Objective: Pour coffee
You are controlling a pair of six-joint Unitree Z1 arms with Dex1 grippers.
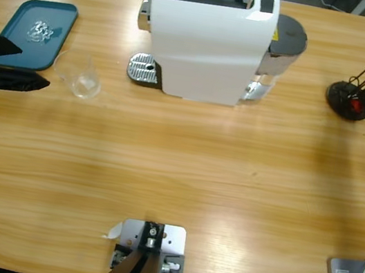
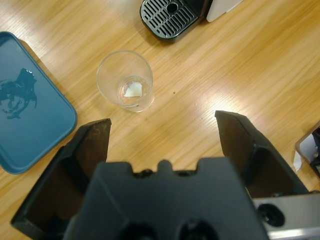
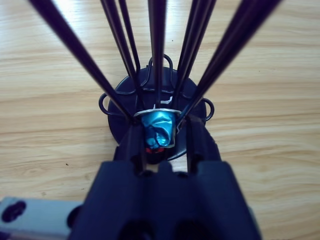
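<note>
On the long wooden table (image 1: pixel 183 172) I see my left gripper (image 2: pixel 162 130) spread wide near the clear tumbler (image 2: pixel 124 80), beside a teal tray (image 1: pixel 15 45). My right gripper (image 3: pixel 161 134) is clamped on a blue capsule (image 3: pixel 159 128) in the wire rack (image 1: pixel 357 96). No coffee visible; white coffee machine (image 1: pixel 209 39) stands behind.

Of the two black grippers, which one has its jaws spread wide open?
The left gripper: its jaws stand far apart over bare wood, short of the small clear glass tumbler. The right gripper is closed on a crumpled blue foil capsule.

Overhead view above table (image 1: pixel 175 177); wrist views close, downward, left sharing glass (image 2: pixel 124 80).
</note>
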